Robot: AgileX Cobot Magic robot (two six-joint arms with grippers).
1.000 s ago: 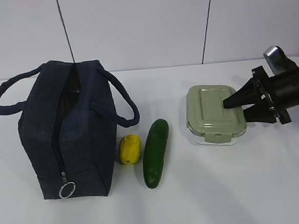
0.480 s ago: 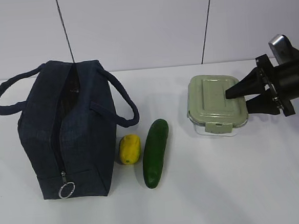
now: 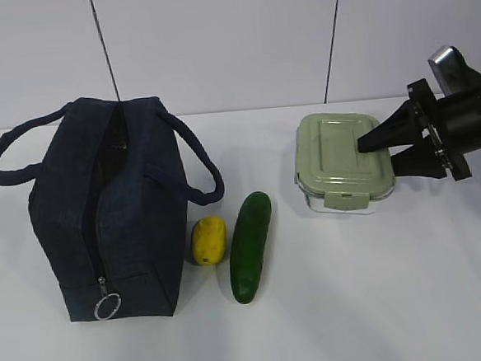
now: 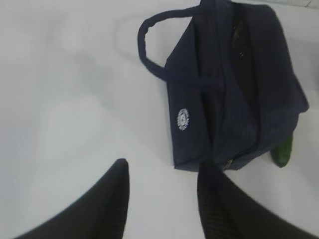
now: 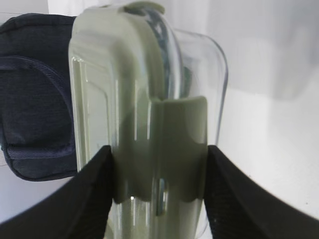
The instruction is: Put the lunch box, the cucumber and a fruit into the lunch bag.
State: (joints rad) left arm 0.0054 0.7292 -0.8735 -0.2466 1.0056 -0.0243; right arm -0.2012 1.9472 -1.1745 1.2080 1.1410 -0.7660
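The lunch box (image 3: pixel 338 161), clear with a sage-green lid, is on the right, held a little above the white table. My right gripper (image 3: pixel 377 156) is shut on its right end, one finger on the lid and one underneath. In the right wrist view the lunch box (image 5: pixel 144 94) fills the gap between my black fingers (image 5: pixel 89 194). The navy lunch bag (image 3: pixel 110 210) stands at the left with its top zipper parted. Beside it lie the yellow fruit (image 3: pixel 208 240) and the cucumber (image 3: pixel 251 246). My left gripper (image 4: pixel 164 167) hangs open and empty over the table near the lunch bag (image 4: pixel 234 84).
The bag's two loop handles (image 3: pixel 198 171) stick out to either side. A silver ring zip pull (image 3: pixel 108 306) hangs at the bag's near end. A white wall stands behind the table. The cucumber tip (image 4: pixel 283 152) peeks out past the bag in the left wrist view.
My right gripper has lifted the lunch box off the table, drifting slightly right and then back left. The bag, fruit and cucumber have not moved.
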